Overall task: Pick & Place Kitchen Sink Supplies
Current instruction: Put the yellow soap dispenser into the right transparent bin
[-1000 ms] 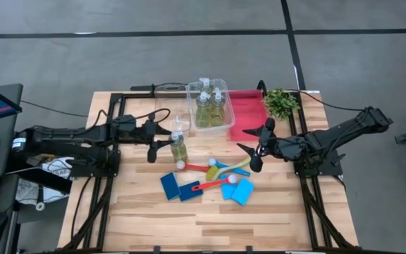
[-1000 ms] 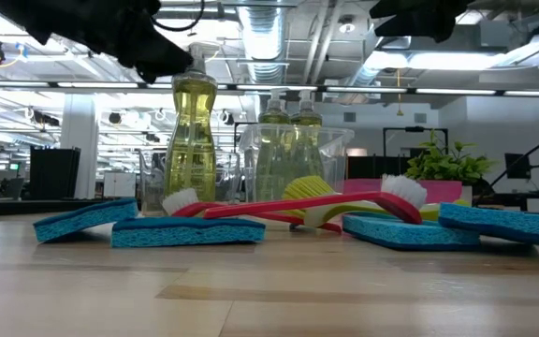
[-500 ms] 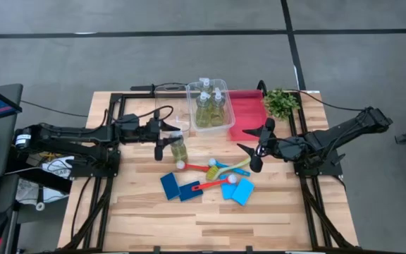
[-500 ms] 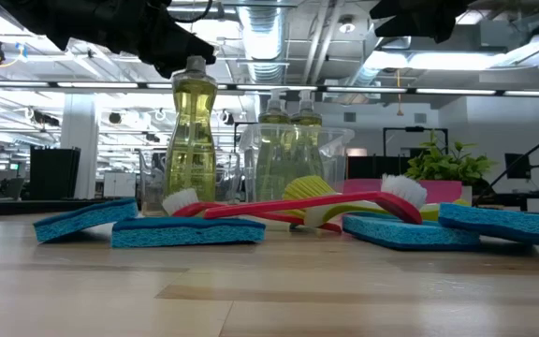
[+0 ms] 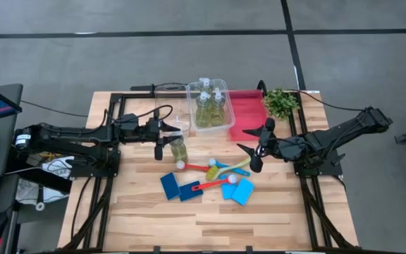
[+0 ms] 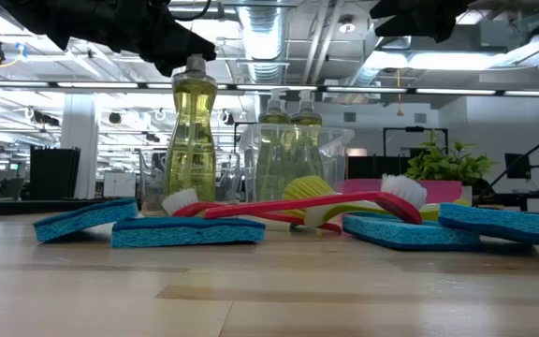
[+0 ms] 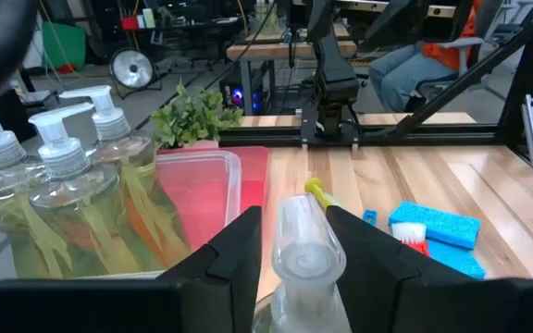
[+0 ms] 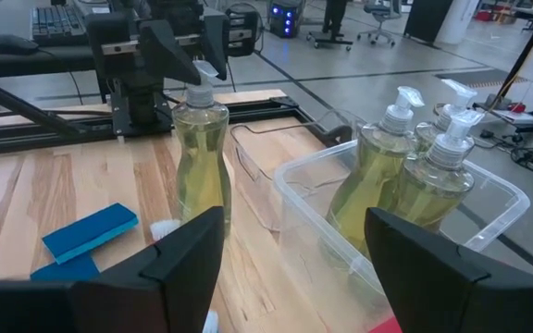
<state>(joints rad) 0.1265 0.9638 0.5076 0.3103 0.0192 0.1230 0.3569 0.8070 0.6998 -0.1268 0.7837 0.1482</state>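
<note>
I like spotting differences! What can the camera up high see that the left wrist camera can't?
Only the high view: the dark blue flat sponges.

Only the left wrist view: a person in orange seated behind the table.

Both: the lone clear bottle of yellow-green liquid between the left gripper fingers, and the leafy green plant.

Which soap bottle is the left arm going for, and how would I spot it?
Start at the clear bin at the table's far edge, holding three soap bottles. Just left of it, nearer the brushes, one lone soap bottle stands upright on bare wood. It alone is outside the bin, its white pump top between the left pincer's fingers.
</note>
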